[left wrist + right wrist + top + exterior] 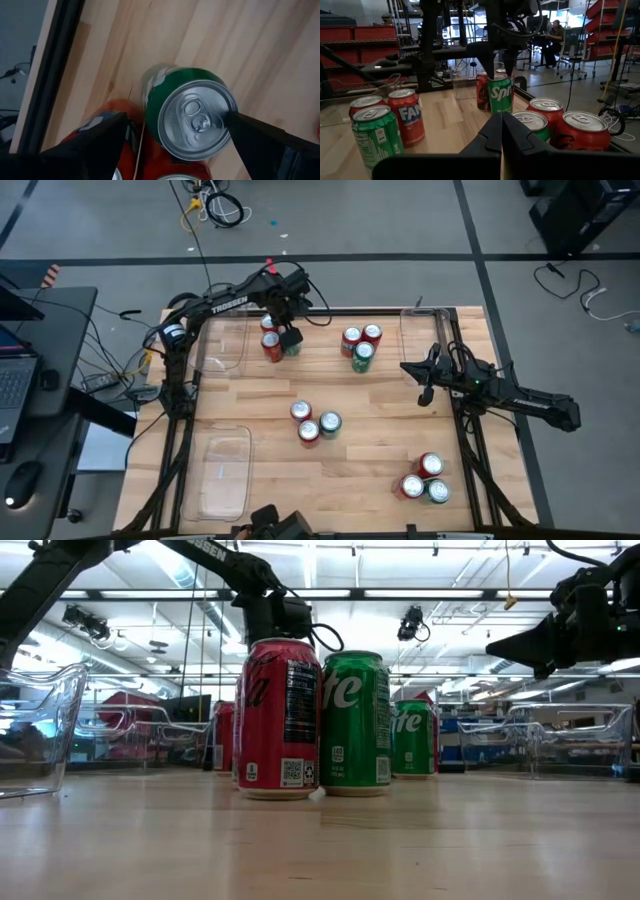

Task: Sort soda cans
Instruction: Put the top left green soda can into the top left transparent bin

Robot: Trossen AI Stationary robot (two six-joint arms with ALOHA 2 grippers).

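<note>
"Sprite" green can (192, 117), left pincer (175, 142)

In the left wrist view the red cans (100, 131) beside the green can (192, 112) are cut off by the picture's edge and partly covered by a dark finger (95, 145), so how many stand there cannot be told. From above, the left pincer (290, 338) hides most of that green can. In the low view the nearest red can (277, 718) hides the cans behind it, and the right pincer runs off the picture's edge. The person (554, 37) in the room behind is too small to make out
</note>
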